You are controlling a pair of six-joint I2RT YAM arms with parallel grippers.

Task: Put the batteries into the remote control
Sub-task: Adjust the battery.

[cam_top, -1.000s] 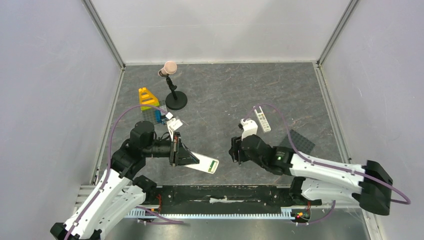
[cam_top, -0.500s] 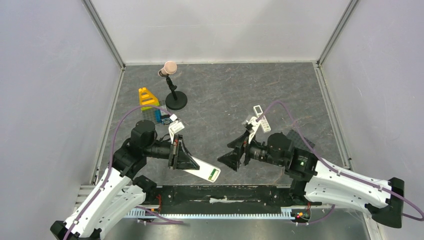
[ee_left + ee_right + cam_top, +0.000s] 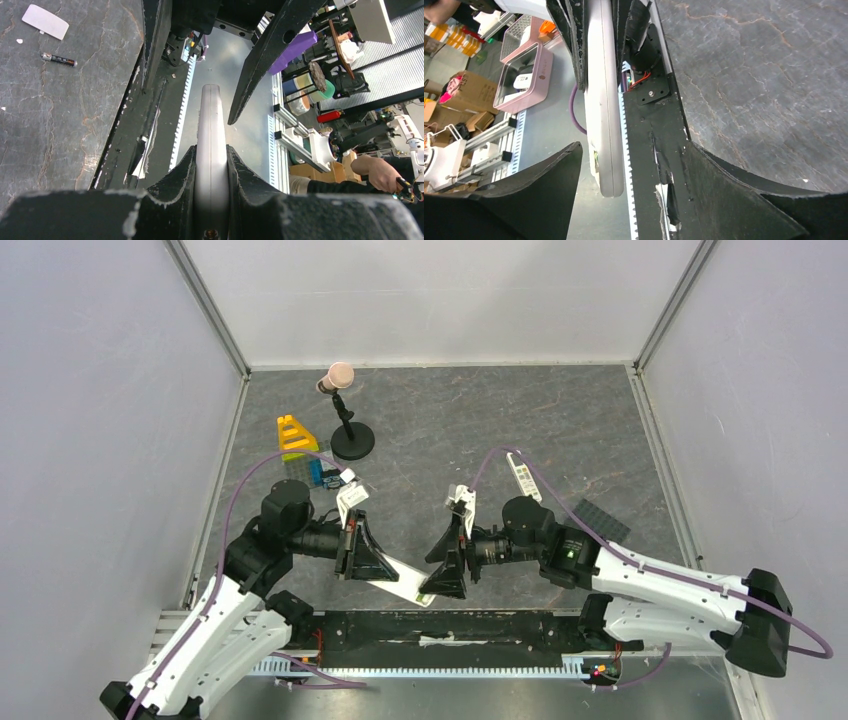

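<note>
My left gripper (image 3: 385, 567) is shut on the white remote control (image 3: 402, 578) and holds it off the table near the front edge. In the left wrist view the remote (image 3: 210, 140) stands edge-on, clamped between both fingers (image 3: 175, 185). My right gripper (image 3: 430, 577) is open, its jaws on either side of the remote's free end. The right wrist view shows that end (image 3: 605, 150) between the spread fingers (image 3: 529, 200), apart from both. One dark battery (image 3: 59, 60) lies on the table beside a small white cover piece (image 3: 45, 21).
A slimmer white remote (image 3: 523, 477) lies at the right-centre, with a dark grey studded plate (image 3: 602, 521) near it. A black microphone stand (image 3: 348, 430), a yellow toy (image 3: 293, 432) and small blue bricks (image 3: 318, 475) stand at the back left.
My right arm has swung left, and its gripper has opened and come round the free end of the remote. My left gripper still holds the remote, lowered slightly.
</note>
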